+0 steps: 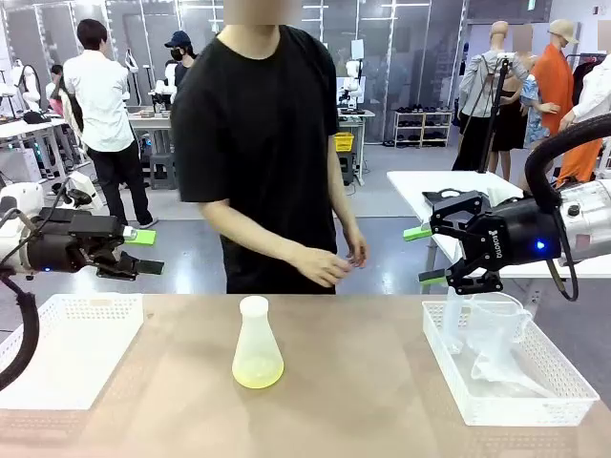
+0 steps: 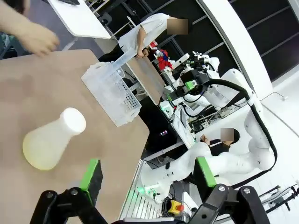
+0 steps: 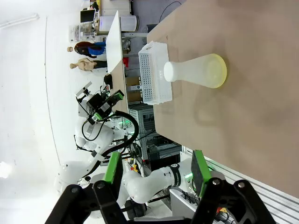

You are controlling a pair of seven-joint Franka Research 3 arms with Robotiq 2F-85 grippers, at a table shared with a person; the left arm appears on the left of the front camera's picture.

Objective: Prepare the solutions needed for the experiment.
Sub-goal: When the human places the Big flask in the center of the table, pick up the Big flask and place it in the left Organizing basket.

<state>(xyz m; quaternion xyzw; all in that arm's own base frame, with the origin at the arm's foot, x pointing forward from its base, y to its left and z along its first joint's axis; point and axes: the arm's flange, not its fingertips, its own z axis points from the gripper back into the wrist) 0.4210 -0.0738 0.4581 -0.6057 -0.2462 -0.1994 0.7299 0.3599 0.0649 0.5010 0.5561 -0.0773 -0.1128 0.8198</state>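
Frosted white conical flask w/ shallow yellow-green solution sits mid-bench, untouched. Left gripper fingers wide open, right gripper fingers apart, both empty — looks pre-grasp. Next: reach flask neck, keep upright.

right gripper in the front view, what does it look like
The right gripper is black with green pads on two fingers, white lettering on its body and a small blue light. A thick black cable loops over the white arm behind it.
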